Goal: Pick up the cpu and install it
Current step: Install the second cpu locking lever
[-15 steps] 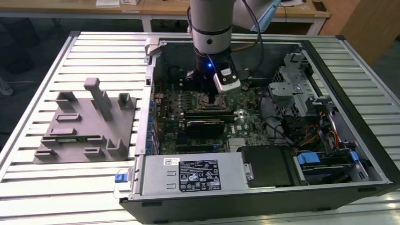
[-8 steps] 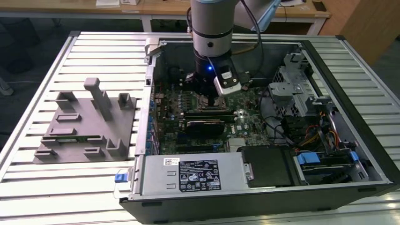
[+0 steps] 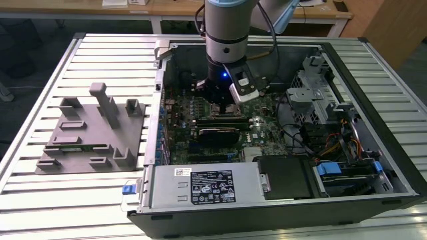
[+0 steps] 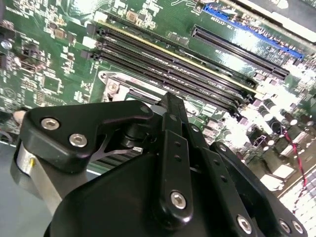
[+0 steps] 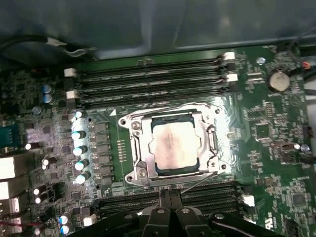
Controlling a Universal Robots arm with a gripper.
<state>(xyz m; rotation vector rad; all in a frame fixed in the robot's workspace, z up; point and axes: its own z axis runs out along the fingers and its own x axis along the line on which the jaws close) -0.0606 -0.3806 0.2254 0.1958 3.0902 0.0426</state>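
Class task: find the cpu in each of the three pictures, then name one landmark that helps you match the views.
Exterior view: hidden beneath the gripper, over the motherboard's middle.
First wrist view: the cpu lies flat in its metal socket frame, mid-picture.
Second wrist view: hidden by the gripper body; a corner of the socket frame peeks out.
Shared landmark: the long black memory slots beside the socket.

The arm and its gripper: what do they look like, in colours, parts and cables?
The arm is a grey cylinder with a pale blue joint cap. A black cable runs beside it, and a small blue light glows lower down. The gripper is black, built of linked bars with silver screws.
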